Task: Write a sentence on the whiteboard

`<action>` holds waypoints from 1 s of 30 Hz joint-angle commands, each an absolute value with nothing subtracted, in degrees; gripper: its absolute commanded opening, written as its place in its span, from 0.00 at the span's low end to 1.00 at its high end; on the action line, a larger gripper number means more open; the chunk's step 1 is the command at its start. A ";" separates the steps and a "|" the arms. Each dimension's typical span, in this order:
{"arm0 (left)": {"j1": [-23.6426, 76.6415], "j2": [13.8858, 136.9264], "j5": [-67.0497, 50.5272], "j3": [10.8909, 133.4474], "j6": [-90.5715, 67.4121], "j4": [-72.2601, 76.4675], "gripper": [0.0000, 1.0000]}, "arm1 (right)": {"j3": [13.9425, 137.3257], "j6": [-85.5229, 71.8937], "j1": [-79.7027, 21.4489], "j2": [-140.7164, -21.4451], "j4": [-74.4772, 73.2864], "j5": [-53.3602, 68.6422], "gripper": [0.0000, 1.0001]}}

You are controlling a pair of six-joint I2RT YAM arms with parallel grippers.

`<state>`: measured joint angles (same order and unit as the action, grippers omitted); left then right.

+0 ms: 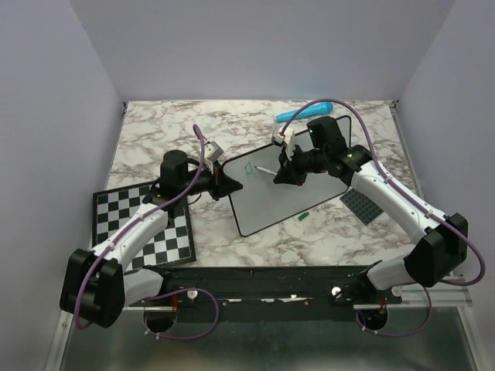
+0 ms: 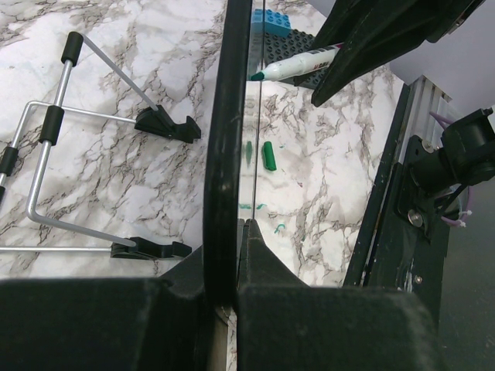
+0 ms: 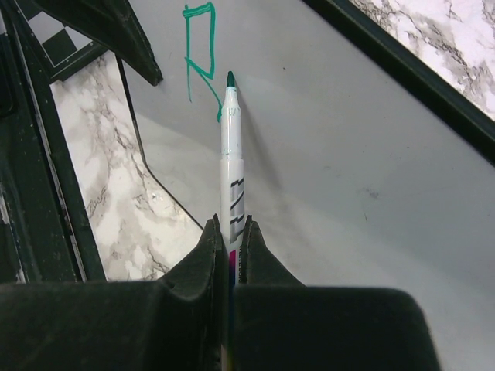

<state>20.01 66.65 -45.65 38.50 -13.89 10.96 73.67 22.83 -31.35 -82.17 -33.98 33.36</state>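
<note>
The whiteboard (image 1: 290, 197) lies tilted on the marble table, white with a thin black rim. My left gripper (image 1: 221, 179) is shut on its left edge; in the left wrist view the rim (image 2: 224, 139) runs edge-on between the jaws of this gripper (image 2: 237, 230). My right gripper (image 3: 230, 226) is shut on a white marker (image 3: 230, 162) with a green tip. The tip sits just right of a single green letter-like mark (image 3: 199, 46), all that shows of the sentence. From above, that mark (image 1: 247, 168) is near the board's upper left corner, and the right gripper (image 1: 280, 171) hovers over the board.
A green marker cap (image 1: 304, 216) lies by the board's near edge. A checkerboard (image 1: 143, 226) is at the left, under the left arm. A dark grey studded plate (image 1: 361, 205) lies to the right and a blue object (image 1: 305, 113) at the back. A wire stand (image 2: 69, 154) lies behind the board.
</note>
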 commanded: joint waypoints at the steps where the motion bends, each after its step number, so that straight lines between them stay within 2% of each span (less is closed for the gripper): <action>1: 20.30 68.20 -39.64 37.35 -7.03 1.84 0.00 | 75.85 22.15 -30.94 -83.23 -34.45 32.17 0.01; 12: 20.30 68.47 -39.81 37.35 -6.94 1.76 0.00 | 74.44 20.39 -26.98 -81.39 -33.66 31.73 0.01; 30: 20.30 68.64 -39.90 37.35 -6.94 1.76 0.00 | 79.28 20.04 -27.77 -85.69 -34.10 36.47 0.01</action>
<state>19.94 66.81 -45.56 38.54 -14.22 10.63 77.03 20.95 -27.64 -83.85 -34.54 36.51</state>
